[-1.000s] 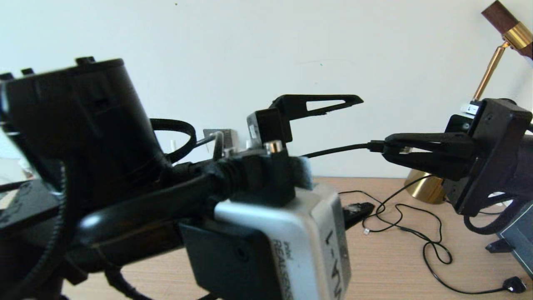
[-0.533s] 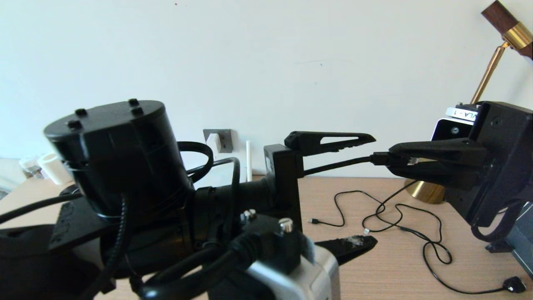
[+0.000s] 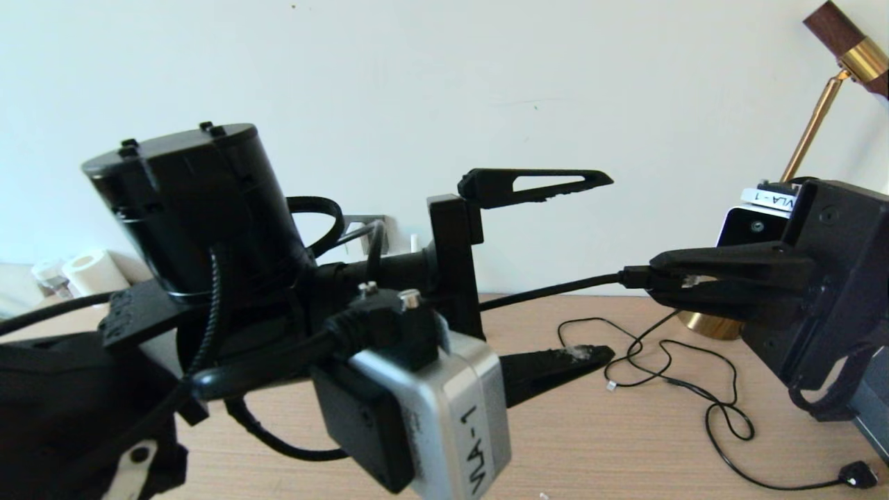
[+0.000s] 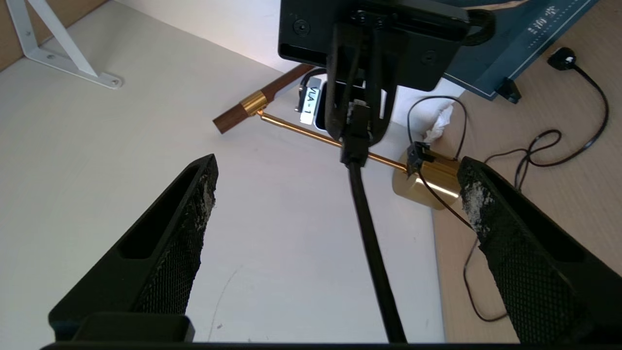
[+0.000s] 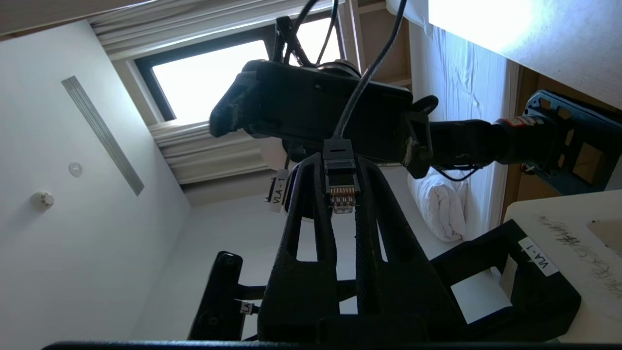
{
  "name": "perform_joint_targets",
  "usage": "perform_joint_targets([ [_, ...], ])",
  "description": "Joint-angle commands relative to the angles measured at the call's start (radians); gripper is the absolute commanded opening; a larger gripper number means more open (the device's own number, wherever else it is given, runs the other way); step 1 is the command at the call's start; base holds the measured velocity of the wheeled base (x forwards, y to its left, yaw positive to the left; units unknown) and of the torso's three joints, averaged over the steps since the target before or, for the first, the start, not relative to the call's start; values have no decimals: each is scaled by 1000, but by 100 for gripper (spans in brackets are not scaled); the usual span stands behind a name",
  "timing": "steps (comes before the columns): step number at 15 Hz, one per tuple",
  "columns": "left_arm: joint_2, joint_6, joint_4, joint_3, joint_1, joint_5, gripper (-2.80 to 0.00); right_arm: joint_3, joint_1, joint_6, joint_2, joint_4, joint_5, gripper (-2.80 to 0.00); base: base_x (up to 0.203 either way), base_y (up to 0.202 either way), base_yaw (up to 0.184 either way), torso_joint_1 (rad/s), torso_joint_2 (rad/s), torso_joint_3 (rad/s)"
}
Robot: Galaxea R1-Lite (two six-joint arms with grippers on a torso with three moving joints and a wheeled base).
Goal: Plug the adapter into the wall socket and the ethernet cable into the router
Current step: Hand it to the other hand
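Ethernet cable (image 3: 555, 289) is pinched at its clear connector by the closed right gripper (image 3: 656, 280), held above the desk (image 3: 625, 444). Left gripper (image 3: 604, 267) is spread wide around the cable, empty. Risk: regrasp mistimed, connector slips or twists.

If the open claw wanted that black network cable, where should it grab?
Probably the bare stretch of the ethernet cable just behind its plug, approached end-on. The left end effector already straddles it, open, while the right end effector pinches the connector.
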Motion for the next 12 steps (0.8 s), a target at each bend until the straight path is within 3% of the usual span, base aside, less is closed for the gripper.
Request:
perform_joint_targets([
  [1,26,6,-9,-24,-2,-3,0,3,2,9,-2,-3,6,-280,0,0,0,0,0,0],
  [12,47,6,-9,-37,-18,-3,0,5,4,6,-12,-5,6,-280,0,0,0,0,0,0],
])
